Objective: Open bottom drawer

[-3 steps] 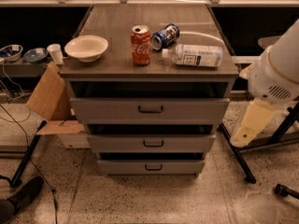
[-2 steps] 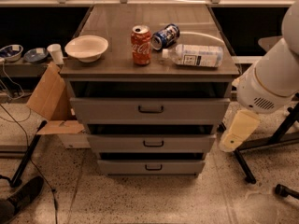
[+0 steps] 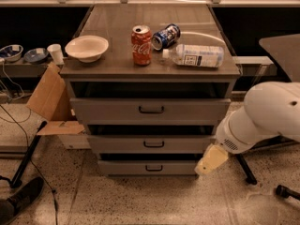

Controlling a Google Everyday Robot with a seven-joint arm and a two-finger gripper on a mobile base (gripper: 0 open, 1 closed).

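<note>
hovering just right of the bottom drawer, the tool overlaps its end; grip unclear

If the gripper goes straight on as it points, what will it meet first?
Probably the right end of the bottom drawer: the gripper points down-left beside it. Depth is unclear; it might reach the floor.

Right corner of the bottom drawer behind the pincer; arm past the right edge.
</note>
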